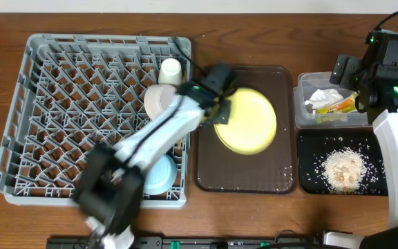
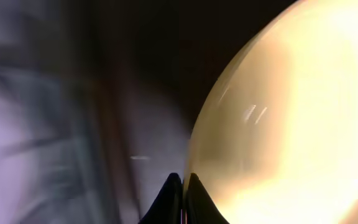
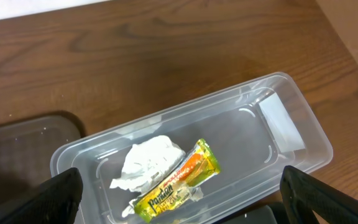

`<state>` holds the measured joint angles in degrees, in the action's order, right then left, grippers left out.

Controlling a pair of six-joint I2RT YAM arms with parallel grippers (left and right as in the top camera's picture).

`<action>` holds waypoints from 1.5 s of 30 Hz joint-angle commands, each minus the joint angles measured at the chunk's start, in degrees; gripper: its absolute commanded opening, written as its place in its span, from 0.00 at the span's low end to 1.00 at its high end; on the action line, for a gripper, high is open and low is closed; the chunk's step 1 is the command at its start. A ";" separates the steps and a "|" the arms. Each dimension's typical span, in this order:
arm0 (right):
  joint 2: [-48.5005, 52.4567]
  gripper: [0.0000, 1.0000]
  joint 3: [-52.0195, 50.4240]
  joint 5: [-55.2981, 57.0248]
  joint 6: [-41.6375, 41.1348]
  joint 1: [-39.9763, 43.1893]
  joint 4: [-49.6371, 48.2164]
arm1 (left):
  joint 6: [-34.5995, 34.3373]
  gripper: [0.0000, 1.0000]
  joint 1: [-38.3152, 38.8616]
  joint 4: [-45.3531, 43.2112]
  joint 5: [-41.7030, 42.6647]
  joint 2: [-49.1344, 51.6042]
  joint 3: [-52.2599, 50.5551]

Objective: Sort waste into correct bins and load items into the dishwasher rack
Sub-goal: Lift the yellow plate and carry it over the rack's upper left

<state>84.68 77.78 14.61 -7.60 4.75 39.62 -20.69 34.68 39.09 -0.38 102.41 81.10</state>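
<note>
currently, left jaws clenched on yellow plate rim, right jaws released above clear tub

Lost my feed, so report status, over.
Left gripper shut on yellow plate rim over brown tray. Right gripper open above clear tub; tissue, wrapper inside. Cups, bowl in rack.

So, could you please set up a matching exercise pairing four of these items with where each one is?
Items:
1 yellow plate
2 snack wrapper
3 rice crumbs
4 blue bowl

Places:
A in the clear tub
B in the grey rack
C over the brown tray
D on the black tray

Pairs: 1-C, 2-A, 3-D, 4-B.
</note>
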 commanded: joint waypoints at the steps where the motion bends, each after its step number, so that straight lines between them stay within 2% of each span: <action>1: -0.70 0.99 0.55 0.13 -0.50 0.31 0.07 | 1.31 0.06 -0.28 2.67 -19.91 -12.96 1.84; 7: -0.70 0.99 0.55 0.13 -0.50 0.31 0.07 | 7.78 0.06 -2.03 4.15 -47.84 -24.15 1.64; 10: -0.70 0.99 0.55 0.13 -0.50 0.31 0.09 | 10.49 0.06 -4.96 3.89 -56.30 -24.72 1.64; 19: -0.70 0.99 0.55 0.13 -0.50 0.31 0.07 | 17.94 0.06 -14.21 2.47 -60.26 -16.50 1.55; 25: -0.70 0.99 0.55 0.13 -0.52 0.31 0.07 | 18.12 0.06 -15.54 1.57 -70.95 -8.20 1.25; 39: -0.70 0.99 0.55 0.13 -0.50 0.31 0.07 | 15.91 0.06 -12.90 1.66 -70.14 -0.26 -0.33; 42: -0.70 0.99 0.55 0.13 -0.50 0.31 0.09 | 15.91 0.06 -12.44 2.60 -65.53 -0.17 -0.33; 45: -0.70 0.99 0.55 0.13 -0.50 0.31 0.07 | 15.85 0.10 -12.35 3.76 -56.37 -0.17 -0.33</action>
<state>84.68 77.78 14.61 -7.60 4.75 39.64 -3.27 21.87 42.15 -65.39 101.75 81.01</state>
